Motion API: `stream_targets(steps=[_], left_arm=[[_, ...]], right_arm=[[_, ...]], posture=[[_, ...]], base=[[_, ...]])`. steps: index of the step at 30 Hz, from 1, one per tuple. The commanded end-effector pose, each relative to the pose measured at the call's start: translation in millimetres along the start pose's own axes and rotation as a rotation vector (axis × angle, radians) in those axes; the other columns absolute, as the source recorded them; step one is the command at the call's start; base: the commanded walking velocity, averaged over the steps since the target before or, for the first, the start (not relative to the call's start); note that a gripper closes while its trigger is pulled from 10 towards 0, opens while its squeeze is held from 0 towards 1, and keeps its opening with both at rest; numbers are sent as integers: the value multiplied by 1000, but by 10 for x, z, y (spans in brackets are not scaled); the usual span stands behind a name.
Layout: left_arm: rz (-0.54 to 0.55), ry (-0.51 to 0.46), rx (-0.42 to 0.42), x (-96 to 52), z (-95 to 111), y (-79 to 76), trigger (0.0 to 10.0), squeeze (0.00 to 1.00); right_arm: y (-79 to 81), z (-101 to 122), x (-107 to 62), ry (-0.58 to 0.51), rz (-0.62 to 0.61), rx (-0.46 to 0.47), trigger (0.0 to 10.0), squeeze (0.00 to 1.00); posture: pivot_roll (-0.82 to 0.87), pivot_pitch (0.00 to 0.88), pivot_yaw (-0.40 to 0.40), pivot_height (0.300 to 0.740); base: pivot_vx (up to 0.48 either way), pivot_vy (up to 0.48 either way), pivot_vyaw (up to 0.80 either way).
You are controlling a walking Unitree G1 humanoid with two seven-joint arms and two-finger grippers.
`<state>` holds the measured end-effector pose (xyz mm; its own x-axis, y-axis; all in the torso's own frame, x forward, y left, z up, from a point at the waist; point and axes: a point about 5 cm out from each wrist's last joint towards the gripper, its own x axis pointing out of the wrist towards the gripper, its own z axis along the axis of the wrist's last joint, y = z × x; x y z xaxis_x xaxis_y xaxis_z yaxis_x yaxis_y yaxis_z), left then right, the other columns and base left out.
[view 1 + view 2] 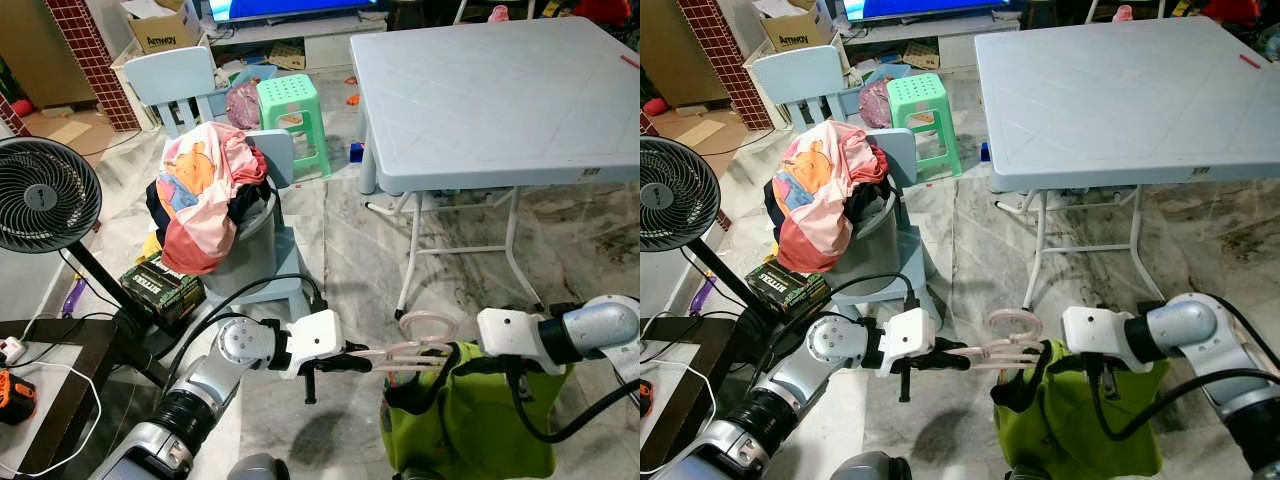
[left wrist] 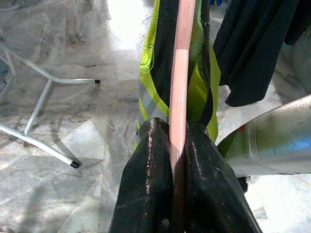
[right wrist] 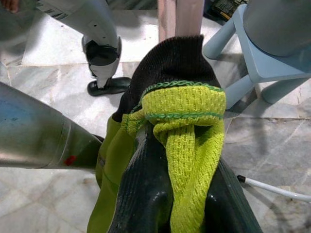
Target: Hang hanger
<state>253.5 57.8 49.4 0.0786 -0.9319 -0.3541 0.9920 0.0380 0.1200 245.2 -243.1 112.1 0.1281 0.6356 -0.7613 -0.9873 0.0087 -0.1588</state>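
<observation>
Left gripper (image 1: 345,362) pinches the pink hanger (image 1: 405,350); right gripper (image 3: 170,194) clamps the green shirt (image 1: 470,420) collar (low, before the table (image 1: 480,100)). Keep the hanger level while threading.

Pale pink hanger (image 1: 415,350), held level, inside a lime-green garment (image 1: 470,420).

Cardboard box (image 1: 165,28), back of room near the brick-pattern pillar: printed "Amway" in dark letters on its side.

Dark green carton (image 1: 162,290), on the floor beside the fan stand: pale lettering on its top edge, reads roughly "BITTER"; the last letters are unclear.

No other legible text.
</observation>
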Motion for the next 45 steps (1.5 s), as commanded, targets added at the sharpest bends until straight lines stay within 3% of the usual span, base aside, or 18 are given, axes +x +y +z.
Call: stream_targets(steps=[1,7,8,12,22,26,32,35,38,41,42,44,45], left_arm=[[3,-6,-23,16,16,24,0,0],[45,-48,-80,21,27,51,0,0],[55,-51,-82,19,26,60,0,0],[117,-73,-88,11,30,112,0,0],[253,-79,-127,-76,-59,163,0,0],[345,-104,-143,-102,-48,238,0,0],[444,-149,-175,-109,-11,319,0,0],[468,-167,-184,-109,4,339,0,0],[477,-188,-196,-105,33,356,0,0],[472,-191,-195,-103,40,354,0,0],[431,-195,-191,-79,60,317,0,0],[405,-199,-189,-63,71,289,0,0],[390,-203,-191,-52,77,270,0,0]], right_arm=[[-84,161,28,-58,-18,-75,10000,0],[-127,178,54,-69,-36,-81,10000,0],[-132,183,56,-78,-30,-61,10000,1000],[-177,115,42,-14,-36,-54,10000,1000],[-568,187,-150,-6,-303,-104,10000,1000],[-594,153,-177,32,-316,-120,10000,1000],[-706,130,-222,46,-486,-139,10000,1000],[-714,77,-249,52,-559,-110,10000,1000],[-678,-61,-258,74,-637,-21,10000,1000],[-652,-109,-240,80,-650,16,10000,1000],[-482,-250,-42,109,-632,90,10000,1000],[-344,-310,126,112,-602,128,10000,1000],[-245,-329,257,92,-585,182,10000,710]], posture=[[-91,0,78,740],[-90,0,75,740],[-90,0,75,740],[-92,0,73,740],[-95,0,70,740],[-93,0,66,740],[-95,0,64,740],[-94,0,67,740],[-93,0,68,740],[-94,0,69,740],[-95,0,75,740],[-95,0,77,740],[-94,0,79,740]], base=[[0,0,0],[0,0,0],[0,0,0],[0,0,0],[0,0,0],[0,0,0],[0,0,0],[0,0,0],[0,0,0],[0,0,0],[0,0,0],[0,0,0],[0,0,0]])
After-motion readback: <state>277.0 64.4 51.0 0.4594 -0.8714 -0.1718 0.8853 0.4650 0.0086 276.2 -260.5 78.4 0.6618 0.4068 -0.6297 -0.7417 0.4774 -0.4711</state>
